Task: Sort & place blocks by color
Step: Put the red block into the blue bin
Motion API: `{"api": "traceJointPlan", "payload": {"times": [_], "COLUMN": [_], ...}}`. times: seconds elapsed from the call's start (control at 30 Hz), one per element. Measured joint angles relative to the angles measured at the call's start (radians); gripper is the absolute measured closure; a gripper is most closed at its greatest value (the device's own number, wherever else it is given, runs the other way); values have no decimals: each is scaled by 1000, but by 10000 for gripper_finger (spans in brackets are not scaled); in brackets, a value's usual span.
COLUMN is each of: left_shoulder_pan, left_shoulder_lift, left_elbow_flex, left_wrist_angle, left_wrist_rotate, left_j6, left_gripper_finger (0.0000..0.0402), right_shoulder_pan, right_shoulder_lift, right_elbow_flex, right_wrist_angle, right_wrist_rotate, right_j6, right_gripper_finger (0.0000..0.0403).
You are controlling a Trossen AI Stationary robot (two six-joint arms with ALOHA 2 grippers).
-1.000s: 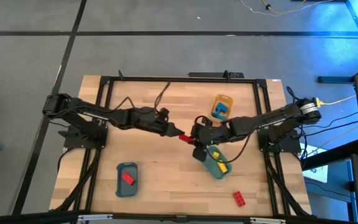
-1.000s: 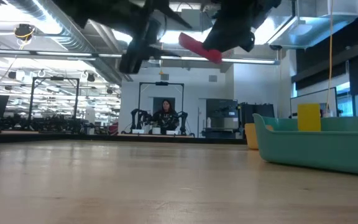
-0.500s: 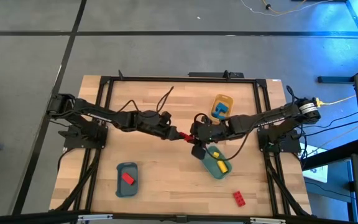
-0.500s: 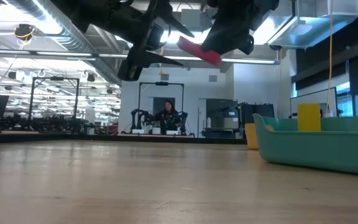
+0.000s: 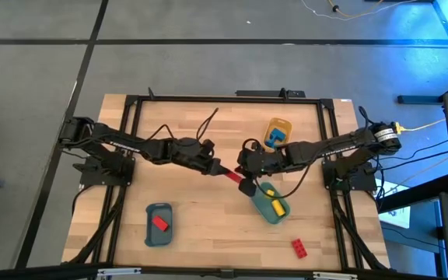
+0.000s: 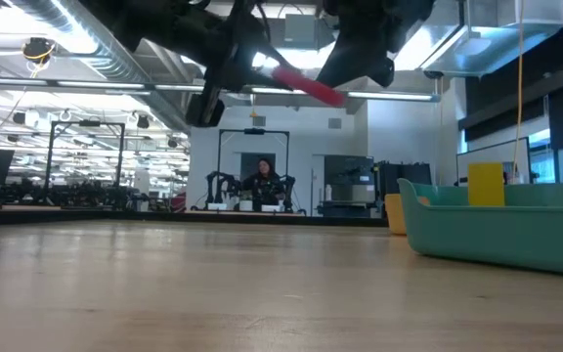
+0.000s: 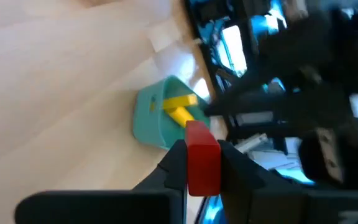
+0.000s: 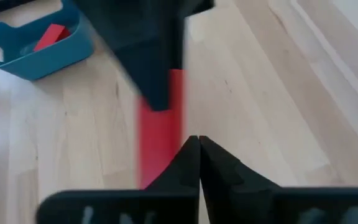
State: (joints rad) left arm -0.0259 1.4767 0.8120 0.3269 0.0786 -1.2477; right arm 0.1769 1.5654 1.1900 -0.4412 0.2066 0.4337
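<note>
A red block [image 7: 202,165] hangs in the air over the table's middle, with my left gripper [image 7: 202,152] shut on it; the high view shows the same block [image 5: 232,177]. My right gripper [image 8: 197,142] faces it from the right. Its fingers are shut with nothing between them, and the block [image 8: 160,146] lies just beside them. A slate-blue tray [image 5: 159,224] holds a red block. A teal tray [image 5: 271,205] holds yellow blocks, and a yellow tray [image 5: 277,132] holds a blue one. My left gripper pinches the red block by its two sides [image 7: 199,183] between its two fingers. The fingers come roughly level from the table's left and lie along the block, whose far end juts out toward my right arm. The block [image 6: 306,83] is lifted clear of the table. My right gripper has its shut fingertips [image 8: 211,155] close beside the block's free end. I cannot tell whether they touch it.
Another red block [image 5: 299,248] lies on the table near the front right. The teal tray sits right below and beside both grippers. Black frame rails [image 5: 123,155] run along the table's sides, and cables [image 5: 207,118] loop over the far middle.
My left gripper has stayed at the red block held by my right gripper, and shut on it. The block has shifted a little toward the near edge and tipped flatter. It now sits beside my right fingers.
</note>
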Motion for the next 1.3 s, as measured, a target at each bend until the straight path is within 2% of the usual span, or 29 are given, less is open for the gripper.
{"api": "traceJointPlan", "payload": {"times": [0.13,0.37,0.5,0.67,0.83,0.97,1.13,1.3], "left_shoulder_pan": [2,30,68,118,150,156,117,6], "left_shoulder_lift": [-1,-4,-25,-109,-227,-328,-435,-518], "left_elbow_flex": [0,0,2,2,1,0,0,0], "left_wrist_angle": [5,-5,-9,-157,-297,-391,-443,-491], "left_wrist_rotate": [6,35,78,82,15,-57,-160,-248], "left_j6": [12,42,87,184,291,373,462,580], "left_gripper_finger": [356,356,356,356,356,356,356,356], "right_shoulder_pan": [-4,-4,-11,-20,-20,-20,-16,-16], "right_shoulder_lift": [0,-10,-34,-65,-88,-98,-116,-121], "right_elbow_flex": [0,22,59,94,95,95,95,95], "right_wrist_angle": [2,-44,-115,-255,-362,-419,-455,-492], "right_wrist_rotate": [-12,-46,-45,33,80,79,73,94], "right_j6": [2,6,2,5,7,33,33,34], "right_gripper_finger": [400,365,329,257,185,150,138,141]}}
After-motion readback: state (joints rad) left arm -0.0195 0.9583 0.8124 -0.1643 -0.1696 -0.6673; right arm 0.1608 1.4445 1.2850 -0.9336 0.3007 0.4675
